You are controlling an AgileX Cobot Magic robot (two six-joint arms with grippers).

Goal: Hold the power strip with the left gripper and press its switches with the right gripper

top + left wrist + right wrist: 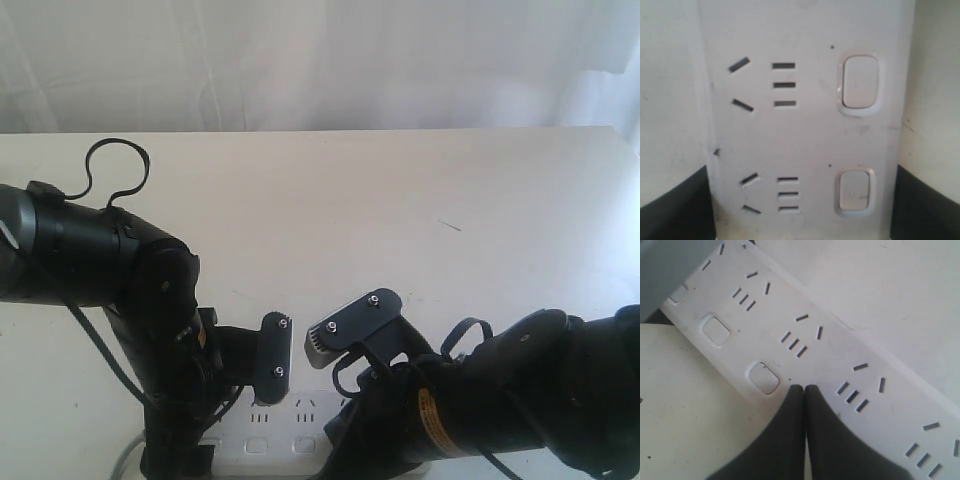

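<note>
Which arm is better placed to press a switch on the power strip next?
Right. The right gripper, shut, is over the power strip, tips right beside a switch. The left gripper is occupied, its fingers against both edges of the strip.

The long white power strip (pixel 840 352) lies flat on the pale worktop (pixel 420 200), with its socket slots and rounded-square switches (pixel 859 85) facing up. My left pincer (pixel 801 220) straddles it, with black fingers (pixel 675 212) set against both long edges. My right pincer (pixel 804 392) has its two dark fingers pressed together. Their tips rest on the strip's face just beside one switch (pixel 764 377), between that button and the neighbouring socket group. Two more buttons show further along the same row.
</note>
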